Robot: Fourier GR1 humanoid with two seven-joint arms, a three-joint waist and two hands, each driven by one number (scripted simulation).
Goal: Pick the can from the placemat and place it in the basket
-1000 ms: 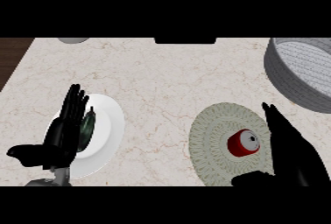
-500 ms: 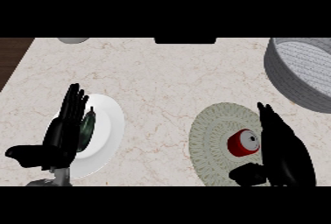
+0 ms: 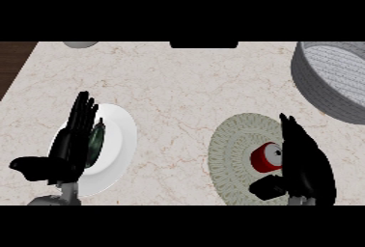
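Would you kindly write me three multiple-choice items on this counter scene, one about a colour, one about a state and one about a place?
1. What colour is the basket? A red; B grey; C green.
2. How is the right hand? A open, fingers straight beside the can; B curled round the can; C flat inside the basket.
3. Where is the can? A in the basket; B lifted in the right hand; C on the placemat.

Answers: 1 B, its woven wall is grey. 2 A, the fingers lie straight along the can's right side, not wrapped round it. 3 C, the can sits on the round placemat, apart from the basket.
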